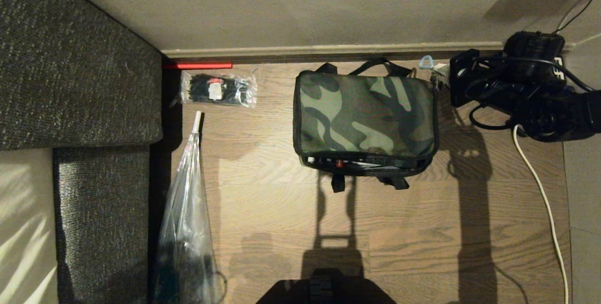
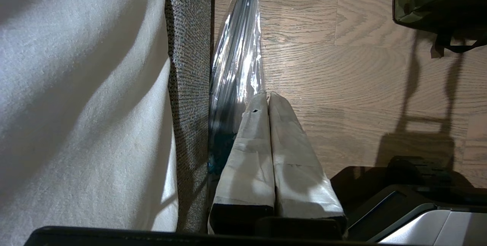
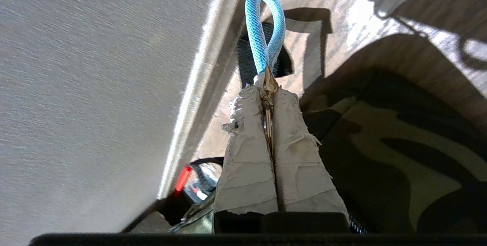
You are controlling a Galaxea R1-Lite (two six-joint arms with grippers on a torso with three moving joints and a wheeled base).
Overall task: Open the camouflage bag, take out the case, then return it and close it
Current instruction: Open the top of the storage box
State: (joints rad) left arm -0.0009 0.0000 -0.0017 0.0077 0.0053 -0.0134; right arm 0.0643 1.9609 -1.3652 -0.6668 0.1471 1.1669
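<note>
The camouflage bag (image 1: 365, 113) lies flat on the wood floor near the wall, black handles at its far and near edges. Along its near edge a gap shows a dark sliver of the case (image 1: 357, 162) with a small red button. My right gripper (image 3: 267, 89) is at the bag's far right corner (image 3: 380, 135). It is shut on the brass zipper pull (image 3: 269, 103), and the pull's light blue loop (image 3: 263, 29) sticks out past the fingertips. In the head view that loop (image 1: 426, 62) shows beside the right arm (image 1: 526, 92). My left gripper (image 2: 268, 96) is shut on nothing, low beside the sofa.
A grey sofa (image 1: 70, 83) fills the left side. A clear packet of black cable ties (image 1: 218, 89) lies by the wall, and a long clear plastic sleeve (image 1: 185, 219) lies along the sofa. The skirting board (image 1: 328, 51) runs behind the bag. A white cable (image 1: 540, 186) trails at the right.
</note>
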